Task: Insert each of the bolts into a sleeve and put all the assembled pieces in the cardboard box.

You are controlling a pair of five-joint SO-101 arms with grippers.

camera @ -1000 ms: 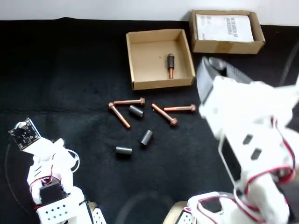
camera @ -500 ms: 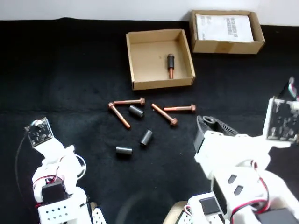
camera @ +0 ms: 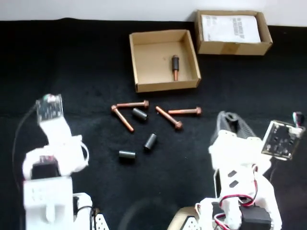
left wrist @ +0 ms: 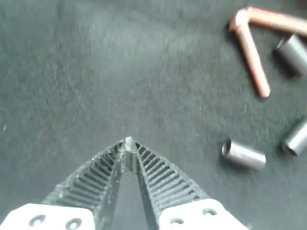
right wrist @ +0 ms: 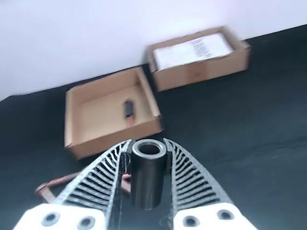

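My right gripper (right wrist: pixel 148 160) is shut on a dark sleeve (right wrist: pixel 149 172), held upright, at the front right of the mat (camera: pixel 229 125). The open cardboard box (camera: pixel 144 60) at the back holds one assembled bolt and sleeve (camera: pixel 175 67), also visible from the right wrist (right wrist: pixel 128 111). Several copper bolts lie mid-table, among them a pair meeting head to tip (camera: pixel 123 118) (left wrist: pixel 252 57). Three loose sleeves lie among them (camera: pixel 139 114) (camera: pixel 150 141) (camera: pixel 127 155). My left gripper (left wrist: pixel 128 144) is shut on nothing above bare mat, left of the nearest sleeve (left wrist: pixel 243 154).
A second cardboard box (camera: pixel 232 47) with a printed sheet inside stands at the back right, beside the first. Black cloth covers the table, with a white wall behind it.
The right arm has drawn back from beside the box to the front right. The left arm has risen and swung its wrist towards the table's middle.
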